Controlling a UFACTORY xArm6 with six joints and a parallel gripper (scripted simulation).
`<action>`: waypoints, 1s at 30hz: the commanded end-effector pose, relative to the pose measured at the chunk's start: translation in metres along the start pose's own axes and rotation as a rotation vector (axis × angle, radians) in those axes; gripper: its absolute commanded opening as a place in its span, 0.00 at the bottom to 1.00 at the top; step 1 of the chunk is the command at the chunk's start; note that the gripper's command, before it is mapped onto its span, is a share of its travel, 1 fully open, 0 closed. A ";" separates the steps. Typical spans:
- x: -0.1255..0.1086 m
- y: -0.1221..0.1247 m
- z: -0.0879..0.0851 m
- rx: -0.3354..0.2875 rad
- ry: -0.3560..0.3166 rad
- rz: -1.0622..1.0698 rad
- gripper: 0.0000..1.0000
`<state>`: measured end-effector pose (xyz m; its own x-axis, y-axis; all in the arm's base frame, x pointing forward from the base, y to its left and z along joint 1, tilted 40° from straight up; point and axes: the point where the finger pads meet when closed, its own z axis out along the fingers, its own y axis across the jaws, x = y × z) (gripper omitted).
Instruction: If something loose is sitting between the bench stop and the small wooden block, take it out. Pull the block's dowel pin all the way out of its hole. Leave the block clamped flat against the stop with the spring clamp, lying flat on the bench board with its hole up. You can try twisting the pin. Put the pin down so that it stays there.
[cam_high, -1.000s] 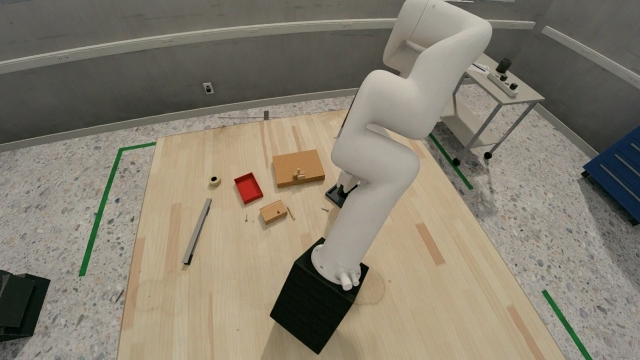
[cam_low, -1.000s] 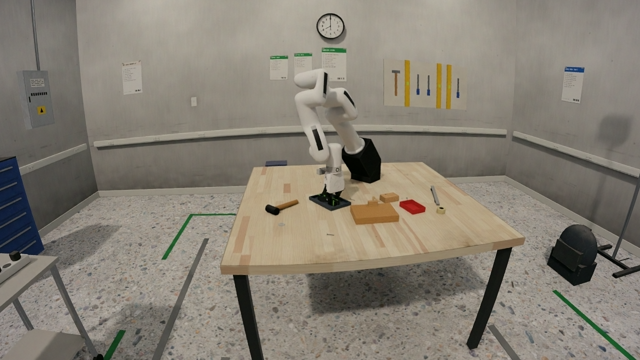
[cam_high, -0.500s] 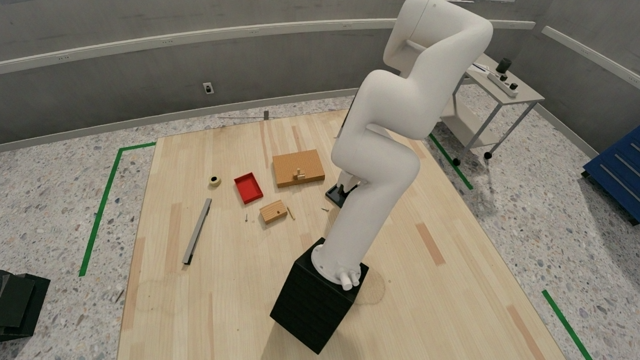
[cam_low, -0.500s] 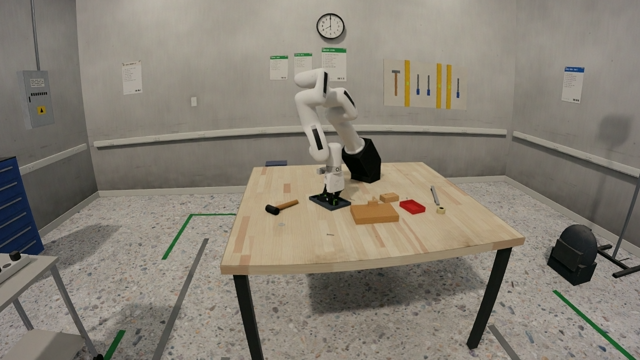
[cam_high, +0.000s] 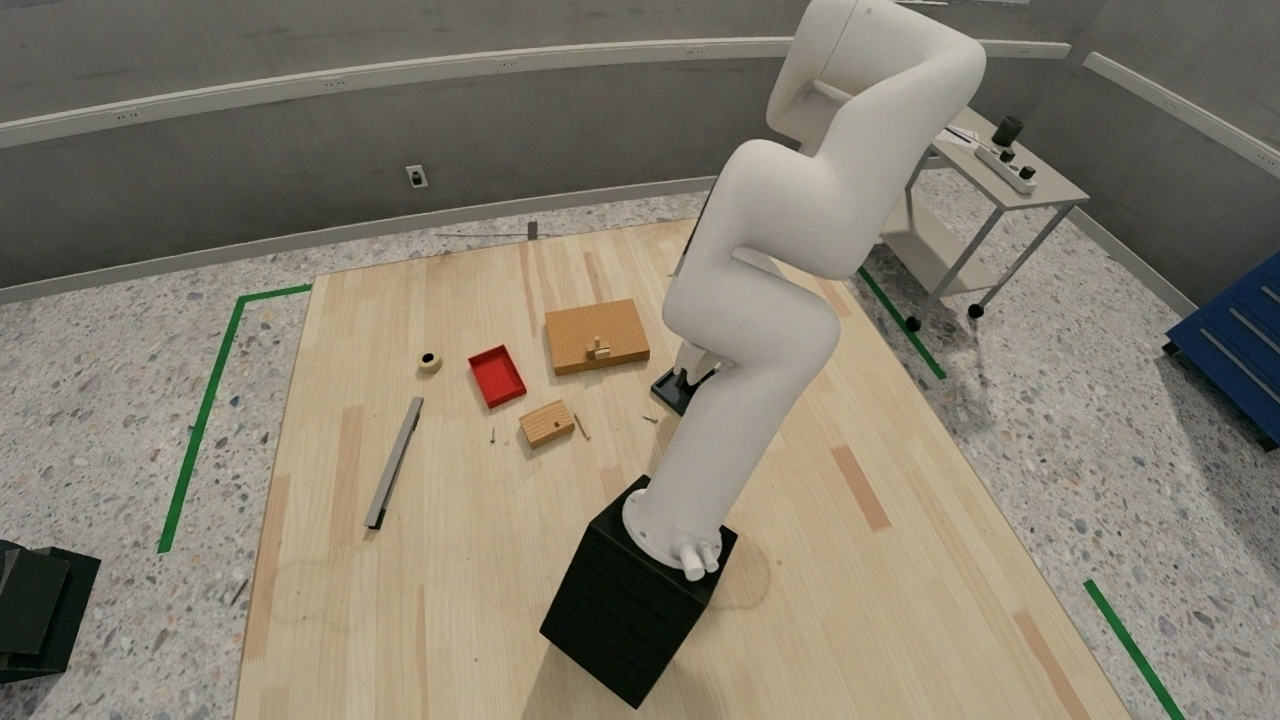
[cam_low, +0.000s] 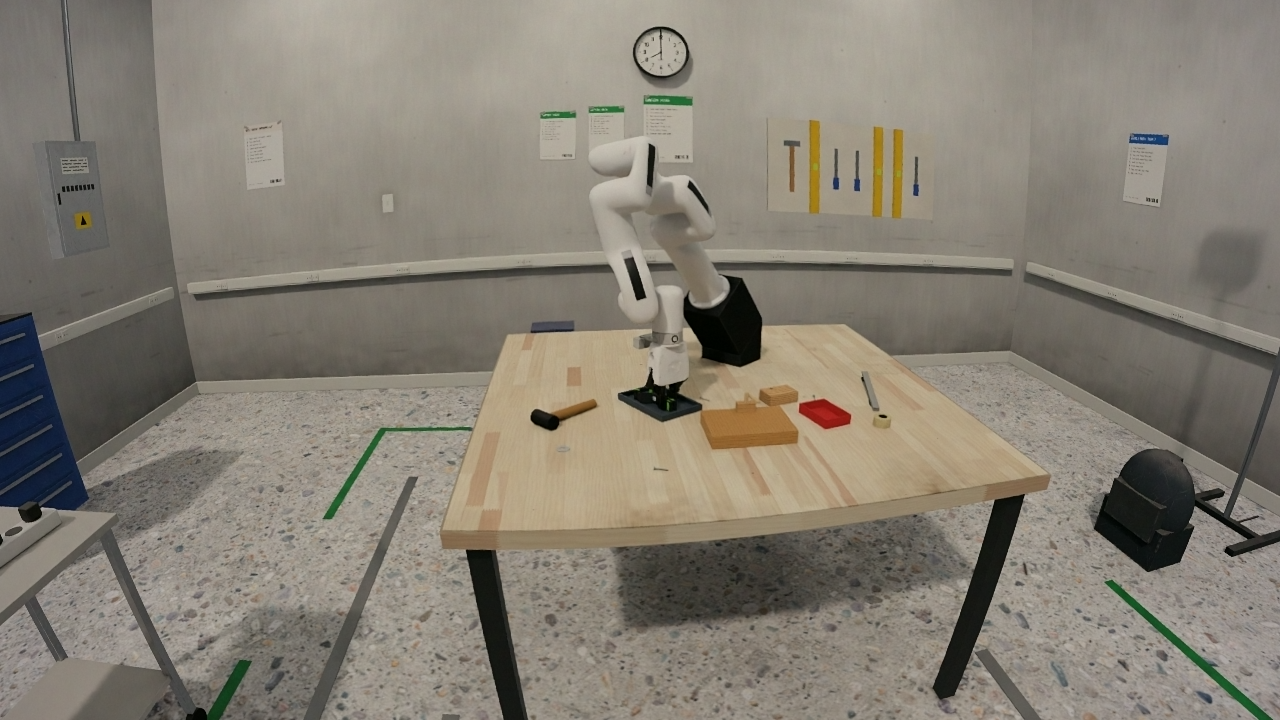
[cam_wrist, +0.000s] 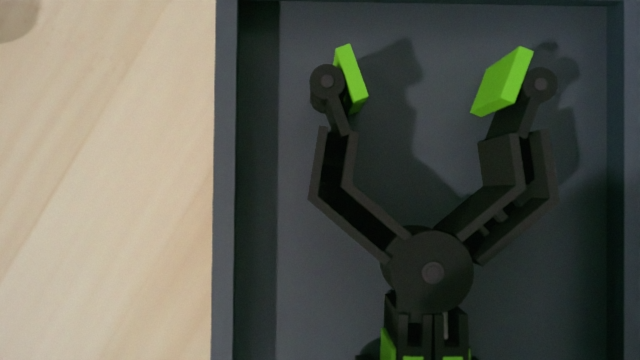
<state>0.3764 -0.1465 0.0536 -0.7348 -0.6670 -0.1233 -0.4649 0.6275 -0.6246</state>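
A black spring clamp (cam_wrist: 430, 200) with green jaw pads lies in a dark grey tray (cam_wrist: 250, 200) (cam_high: 666, 390) (cam_low: 636, 401). Its jaws stand spread wide apart. My gripper (cam_low: 664, 401) (cam_high: 685, 383) is down in the tray and shut on the clamp's handles, which run out of the wrist view at the bottom edge. My fingers do not show in the wrist view. The orange bench board (cam_high: 617, 324) (cam_low: 748, 429) lies beside the tray. On it sits the small wooden block (cam_high: 600, 348) (cam_low: 745, 404) with its dowel pin upright. I cannot tell whether anything lies between block and stop.
A larger loose wooden block (cam_high: 546, 422) (cam_low: 777, 394) with a hole, a red tray (cam_high: 496, 376) (cam_low: 824, 412), a tape roll (cam_high: 429, 361) (cam_low: 881, 420) and a metal bar (cam_high: 393, 461) lie beyond the board. A hammer (cam_low: 562, 414) lies on the other side of the dark tray.
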 end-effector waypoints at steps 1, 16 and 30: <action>0.000 0.000 0.000 0.001 -0.001 0.000 0.27; 0.000 0.000 -0.001 0.001 -0.001 0.000 0.27; 0.000 0.000 -0.017 0.001 -0.001 0.000 0.27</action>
<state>0.3710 -0.1420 0.0622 -0.7341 -0.6675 -0.1247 -0.4643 0.6274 -0.6251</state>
